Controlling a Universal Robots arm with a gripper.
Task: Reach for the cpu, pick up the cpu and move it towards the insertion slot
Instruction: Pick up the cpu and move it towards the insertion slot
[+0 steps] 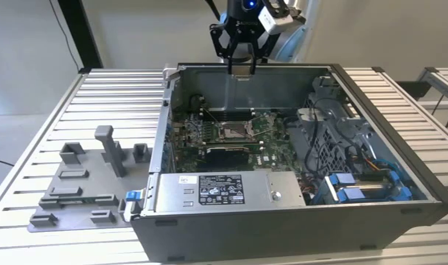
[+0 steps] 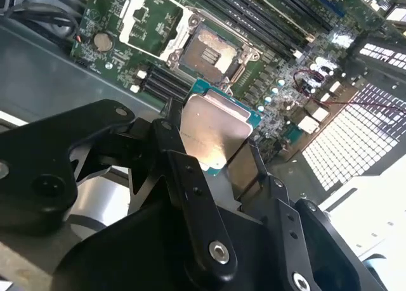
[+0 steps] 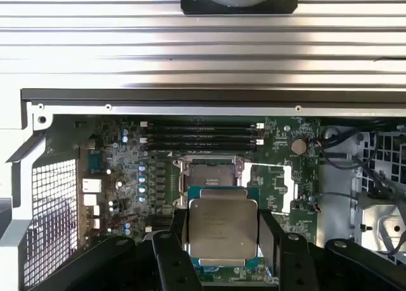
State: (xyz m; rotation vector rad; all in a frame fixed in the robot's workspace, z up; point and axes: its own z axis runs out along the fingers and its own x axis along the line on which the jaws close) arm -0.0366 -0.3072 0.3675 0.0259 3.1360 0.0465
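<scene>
Pale walls stood behind a ribbed metal worktop that carried an open computer case and, toward the exterior view's left, a grey plastic fixture. Inside the claw, the cpu sat pinched by two opposite edges between dark fingers, its silvery face toward the first wrist view and a thin teal rim showing around it. In the second wrist view the same chip caught the light as a flat bright plate, tilted, with the claw closed on it from both sides. It looked light and perfectly stiff, smooth enough to slip, and probably fragile underneath, so the edge hold seemed the right one: faces untouched, pressure only on the rim. Beyond it on the motherboard lay the insertion slot, a silver-framed square with a dull centre, well below the chip and clear of it. From the exterior view the claw hung above the case's far wall, the slot down on the board.
</scene>
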